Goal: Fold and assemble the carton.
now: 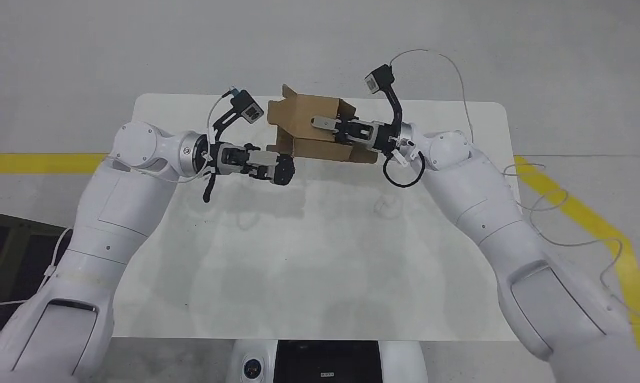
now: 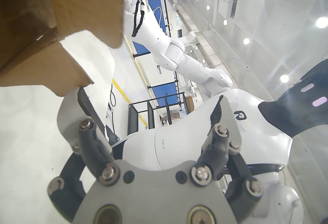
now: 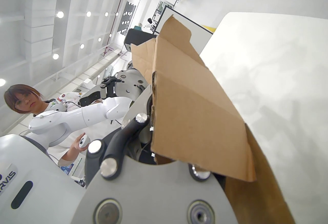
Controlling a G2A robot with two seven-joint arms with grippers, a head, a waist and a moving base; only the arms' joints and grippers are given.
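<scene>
A brown cardboard carton [image 1: 312, 128], partly unfolded with its flaps sticking out, is held up over the table's far edge. My right gripper [image 1: 335, 129] is shut on one of its panels. In the right wrist view that panel [image 3: 189, 107] runs between the jaws; one finger [image 3: 137, 120] shows and the other is hidden behind the cardboard. My left gripper [image 1: 284, 170] sits just below the carton's near left corner and is open. In the left wrist view its fingers are spread wide, and one fingertip [image 2: 83, 97] is right at the edge of a carton flap [image 2: 84, 2].
The white table [image 1: 330, 263] spreads out in front of the carton with nothing else on it. Its far edge lies just behind the carton. Cables trail from both wrists, and a yellow floor line [image 1: 50, 163] runs past the table's sides.
</scene>
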